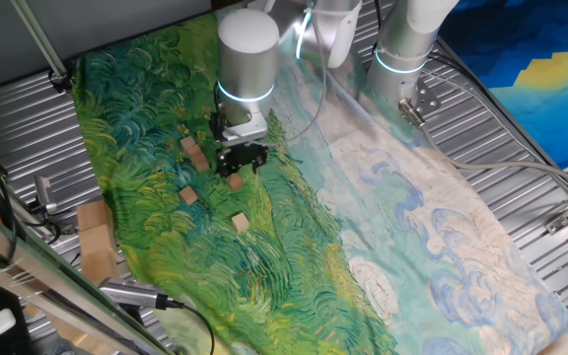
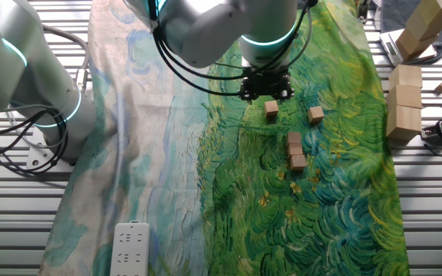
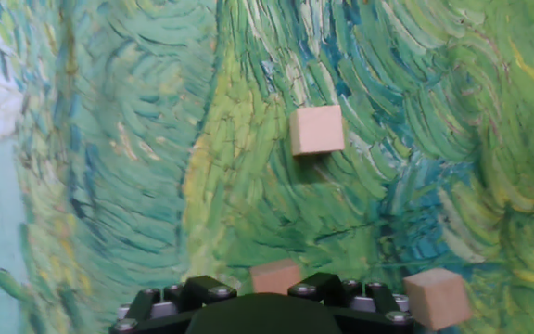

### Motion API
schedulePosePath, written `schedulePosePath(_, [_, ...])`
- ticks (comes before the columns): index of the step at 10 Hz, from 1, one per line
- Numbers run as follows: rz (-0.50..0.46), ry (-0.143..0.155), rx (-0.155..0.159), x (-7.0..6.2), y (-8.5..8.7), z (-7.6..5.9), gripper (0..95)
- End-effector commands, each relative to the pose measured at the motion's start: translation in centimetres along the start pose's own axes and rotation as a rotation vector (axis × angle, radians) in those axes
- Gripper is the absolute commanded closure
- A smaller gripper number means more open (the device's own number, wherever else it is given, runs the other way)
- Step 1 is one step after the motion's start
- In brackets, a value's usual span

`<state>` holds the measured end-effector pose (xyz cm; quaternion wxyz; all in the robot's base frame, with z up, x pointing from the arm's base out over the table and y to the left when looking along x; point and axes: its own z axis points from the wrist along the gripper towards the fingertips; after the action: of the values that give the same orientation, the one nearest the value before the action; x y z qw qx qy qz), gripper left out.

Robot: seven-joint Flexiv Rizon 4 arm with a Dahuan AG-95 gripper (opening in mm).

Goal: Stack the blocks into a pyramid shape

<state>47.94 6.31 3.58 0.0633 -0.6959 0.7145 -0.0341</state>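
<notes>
Blocks lie scattered on the green swirl-painted cloth [image 1: 264, 256]: in the other fixed view, three touching in a short column [image 2: 295, 150] sit right of frame centre, a single cube [image 2: 315, 114] to its upper right, and another cube [image 2: 271, 109] just below the gripper [image 2: 265, 90]. In the hand view one cube [image 3: 317, 130] lies above centre, one [image 3: 437, 298] at lower right, and one [image 3: 276, 276] shows at the bottom edge between the finger bases. The fingers do not grip that cube, and they stand partly open.
</notes>
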Motion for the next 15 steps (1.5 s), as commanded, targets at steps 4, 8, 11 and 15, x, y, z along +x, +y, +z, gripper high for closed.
schedulePosePath(4, [-0.034,-0.027,0.000,0.3,-1.3,1.1,19.0])
schedulePosePath(8, [-0.023,-0.037,-0.006,0.4,-1.2,1.5,38.0])
schedulePosePath(11, [-0.020,-0.037,-0.008,0.4,-1.2,1.9,57.0])
schedulePosePath(15, [-0.003,-0.027,-0.010,0.4,-1.1,2.2,95.0])
